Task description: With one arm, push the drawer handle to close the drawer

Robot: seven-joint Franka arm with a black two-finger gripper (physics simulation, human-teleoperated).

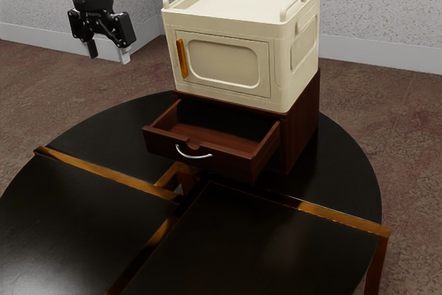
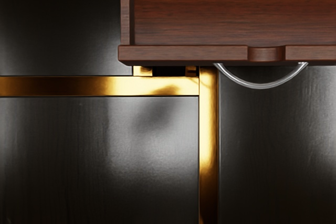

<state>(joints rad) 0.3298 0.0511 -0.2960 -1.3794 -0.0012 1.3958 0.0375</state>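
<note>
Spread apart, the pincer [image 1: 108, 53] hangs at the exterior view's left, clear of the open drawer [image 1: 231, 162] and its silver handle [image 2: 261, 86].

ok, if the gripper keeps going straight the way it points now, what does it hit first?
The gripper points down, so probably the black tabletop, outside the open drawer. Depth is unclear, so I can't say how narrowly it would miss the drawer.

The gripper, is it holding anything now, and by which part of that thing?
Nothing is held: the gripper hangs open, its fingers apart with nothing between them, away from the silver drawer handle.
</note>
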